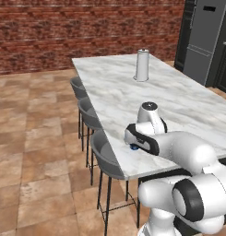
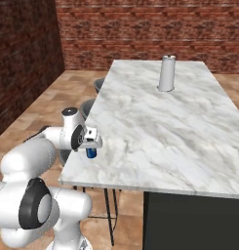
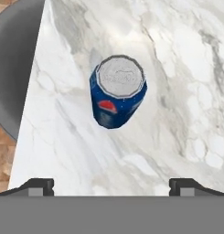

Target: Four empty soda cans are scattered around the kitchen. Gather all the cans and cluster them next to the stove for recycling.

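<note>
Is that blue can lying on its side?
No, the blue can stands upright on the marble island, its silver top facing up toward the open hand.

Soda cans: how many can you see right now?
1. A blue soda can stands upright on the marble island near its stool-side edge, directly under the open gripper. Others may be out of frame.
</note>
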